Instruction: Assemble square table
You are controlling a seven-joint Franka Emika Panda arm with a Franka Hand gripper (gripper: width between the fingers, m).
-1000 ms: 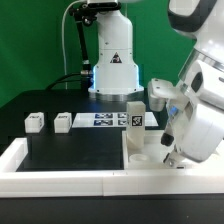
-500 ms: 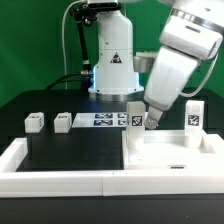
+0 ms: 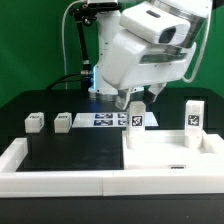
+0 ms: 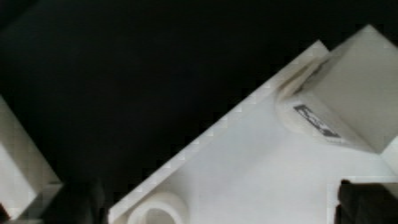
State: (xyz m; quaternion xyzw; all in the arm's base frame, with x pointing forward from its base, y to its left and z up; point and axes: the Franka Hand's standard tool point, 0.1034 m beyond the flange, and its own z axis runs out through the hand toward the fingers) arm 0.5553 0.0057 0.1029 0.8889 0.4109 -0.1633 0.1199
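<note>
The square tabletop (image 3: 170,152) lies at the front on the exterior view's right, inside the rail. Two tagged white legs stand upright on it, one at its far-left corner (image 3: 136,116) and one at its right (image 3: 190,116). Two more small legs (image 3: 35,122) (image 3: 63,121) lie on the black table at the left. My gripper (image 3: 128,100) hangs open and empty just above the left upright leg. In the wrist view the gripper (image 4: 205,205) has its jaws wide apart over the slab (image 4: 267,170), a screw hole (image 4: 153,212) and a tagged leg (image 4: 347,90).
The marker board (image 3: 105,119) lies behind the slab at the arm's base. The long white border rail (image 3: 60,180) runs along the front and the left; it also shows in the wrist view (image 4: 15,150).
The arm has risen and swung from the slab's right side toward the exterior view's left. This uncovered the right upright leg, which stands free.
</note>
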